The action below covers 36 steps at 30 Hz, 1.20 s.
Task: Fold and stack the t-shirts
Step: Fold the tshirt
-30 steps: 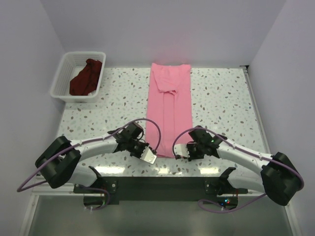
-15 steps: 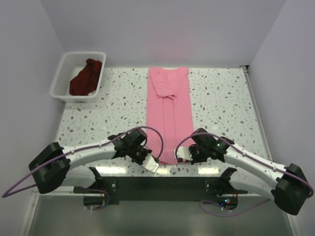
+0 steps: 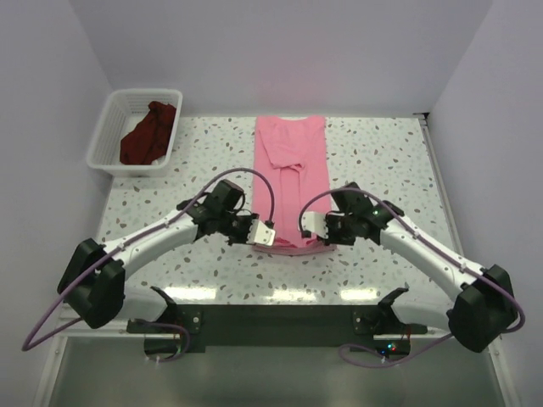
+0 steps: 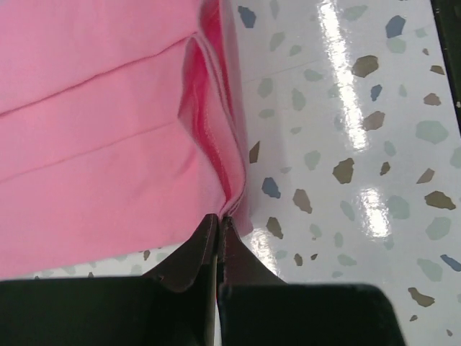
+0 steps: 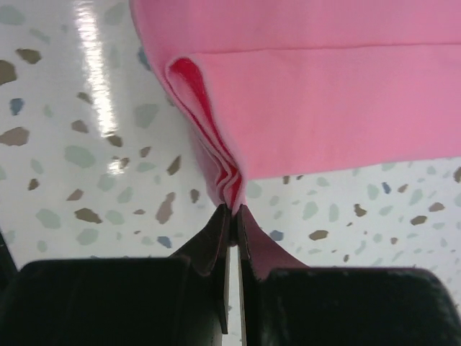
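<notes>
Your speckled table (image 3: 382, 170) carries the light pink t-shirt (image 3: 293, 161), folded into a long narrow strip that runs from the far edge toward the arms down the middle. At the far left corner sits the white lattice basket (image 3: 102, 140), with the dark maroon t-shirt (image 3: 148, 136) crumpled inside it, well apart from the pink one. Your left gripper (image 3: 265, 235) is at the strip's near left corner, and the left wrist view shows its fingers pressed together on the bunched layers of the hem. Your right gripper (image 3: 312, 227) is at the near right corner, clamped the same way on several stacked layers. Between the two, the near end of the strip is lifted off the table.
</notes>
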Each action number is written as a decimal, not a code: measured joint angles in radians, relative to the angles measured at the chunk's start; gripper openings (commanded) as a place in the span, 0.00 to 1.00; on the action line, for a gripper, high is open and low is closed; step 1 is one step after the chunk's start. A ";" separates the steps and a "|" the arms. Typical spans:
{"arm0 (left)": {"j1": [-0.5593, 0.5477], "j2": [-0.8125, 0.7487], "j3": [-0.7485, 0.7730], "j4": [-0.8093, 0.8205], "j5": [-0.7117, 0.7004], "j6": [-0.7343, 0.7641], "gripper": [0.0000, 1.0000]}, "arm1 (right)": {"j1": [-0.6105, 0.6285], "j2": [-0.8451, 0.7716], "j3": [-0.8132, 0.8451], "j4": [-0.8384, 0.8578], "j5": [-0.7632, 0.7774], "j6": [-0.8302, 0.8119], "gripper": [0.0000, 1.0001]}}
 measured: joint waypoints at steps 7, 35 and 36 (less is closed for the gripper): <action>0.130 0.154 0.143 0.002 0.023 0.001 0.00 | -0.109 0.171 0.159 0.037 -0.018 -0.063 0.00; 0.317 0.732 0.738 -0.008 0.026 0.151 0.00 | -0.277 0.808 0.683 0.163 -0.043 -0.207 0.00; 0.319 0.740 0.738 -0.006 0.023 0.151 0.00 | -0.278 0.825 0.690 0.166 -0.043 -0.207 0.00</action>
